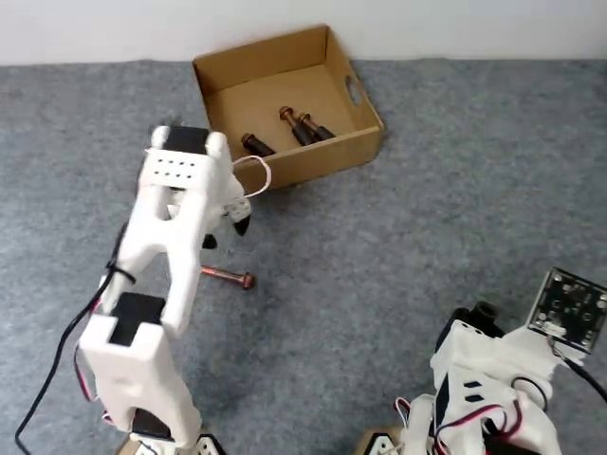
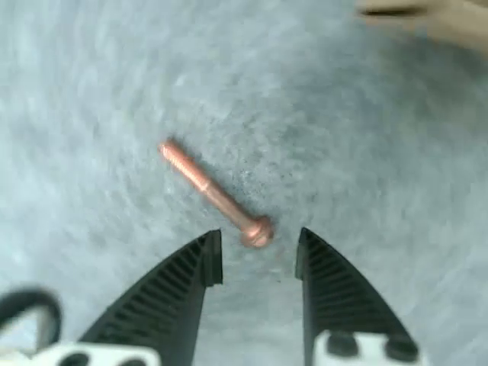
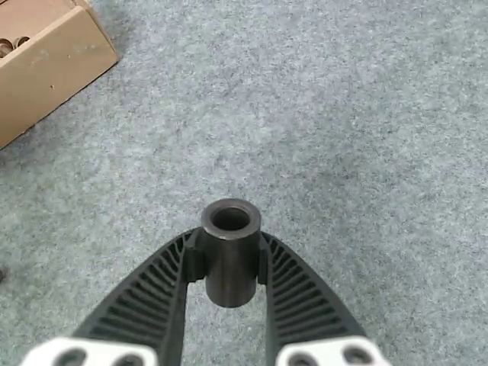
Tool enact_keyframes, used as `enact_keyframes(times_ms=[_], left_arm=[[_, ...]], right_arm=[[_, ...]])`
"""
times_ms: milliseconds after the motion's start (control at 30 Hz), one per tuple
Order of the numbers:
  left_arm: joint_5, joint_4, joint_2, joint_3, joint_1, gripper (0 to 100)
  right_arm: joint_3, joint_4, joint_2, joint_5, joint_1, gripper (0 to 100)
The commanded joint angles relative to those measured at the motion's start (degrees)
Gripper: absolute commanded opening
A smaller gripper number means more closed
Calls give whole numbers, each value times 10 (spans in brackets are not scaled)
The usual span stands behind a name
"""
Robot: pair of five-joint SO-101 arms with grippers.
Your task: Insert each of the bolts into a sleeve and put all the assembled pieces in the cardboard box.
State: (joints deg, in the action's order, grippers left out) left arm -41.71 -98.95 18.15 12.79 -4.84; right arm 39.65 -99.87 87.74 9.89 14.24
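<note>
Left wrist view shows our left claw [image 2: 259, 236] spread open over a copper bolt [image 2: 217, 194] on the grey surface [image 2: 366, 137]; our right claw [image 3: 227, 255] clenches a dark sleeve [image 3: 230, 221].

Bolt [image 2: 216, 194] coppery shiny metal; sleeve [image 3: 230, 252] dark matt metal; cardboard box [image 1: 322, 156] plain matt; table [image 1: 427, 237] covering rough, probably felt

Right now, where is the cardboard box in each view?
High: cardboard box at the far side, front wall facing the arms.
Left wrist: its blurred tan edge, beyond the bolt.
Right wrist: its corner, beyond the gripped sleeve.
Shared landmark: the grey mat.
</note>
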Motion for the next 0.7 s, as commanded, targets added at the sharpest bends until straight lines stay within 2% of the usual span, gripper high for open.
enact_keyframes(times_ms=[0,167,267,367,467,667], left_arm=[[223,-16,-52,2,8,164],[599,-15,-39,2,7,164],[784,-15,-12,2,11,163],[891,-15,17,4,11,163],[966,-14,40,6,6,163],[1059,-14,68,6,5,166]], right_arm=[[-4,8,2,-1,7,8],[-4,8,2,-1,7,8],[0,10,2,-3,7,8],[10,20,2,-4,7,8],[11,21,2,-4,7,8],[11,21,2,-4,7,8]])
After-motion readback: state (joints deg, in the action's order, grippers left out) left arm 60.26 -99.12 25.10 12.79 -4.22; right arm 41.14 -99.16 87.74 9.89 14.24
